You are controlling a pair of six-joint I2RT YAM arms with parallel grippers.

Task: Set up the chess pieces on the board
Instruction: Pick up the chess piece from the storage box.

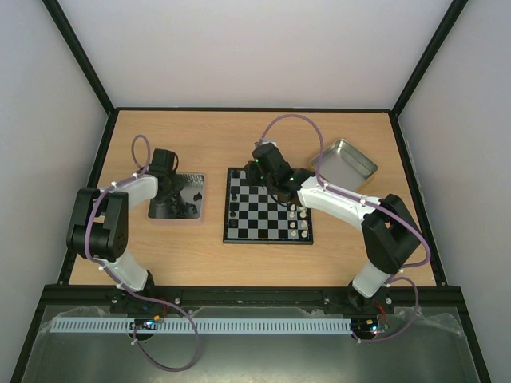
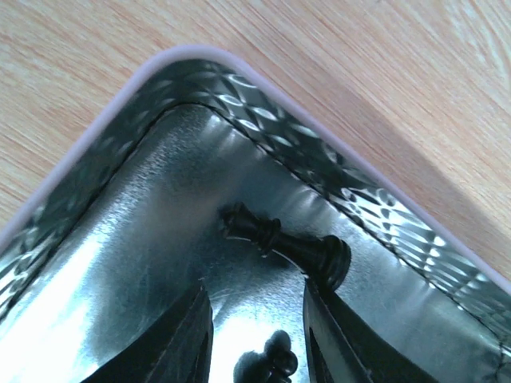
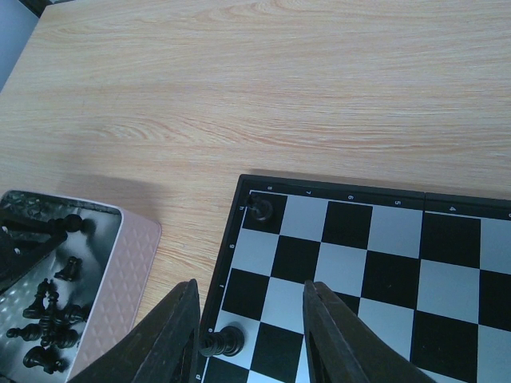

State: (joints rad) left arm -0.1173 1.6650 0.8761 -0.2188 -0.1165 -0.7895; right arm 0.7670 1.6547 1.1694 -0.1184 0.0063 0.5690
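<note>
The board (image 1: pixel 267 206) lies mid-table, with a few black chess pieces (image 1: pixel 232 209) along its left edge. More black pieces (image 1: pixel 190 199) lie in a shiny tray (image 1: pixel 200 179) to its left. My left gripper (image 1: pixel 166 190) hangs open low inside that tray. In the left wrist view the gripper (image 2: pixel 259 339) is open; one black piece (image 2: pixel 283 243) lies on its side just past the fingertips, and another (image 2: pixel 267 363) sits loose between the fingers. My right gripper (image 3: pixel 251 319) is open and empty above the board's (image 3: pixel 375 279) corner. A black piece (image 3: pixel 259 209) stands on the corner square and another (image 3: pixel 222 341) by the left finger.
Pale silvery pieces (image 1: pixel 299 219) stand along the board's right side. A second metal tray (image 1: pixel 345 163) sits tilted at the back right. The right wrist view shows the left tray (image 3: pixel 120 279) with several black pieces (image 3: pixel 48 319). Walls enclose the table.
</note>
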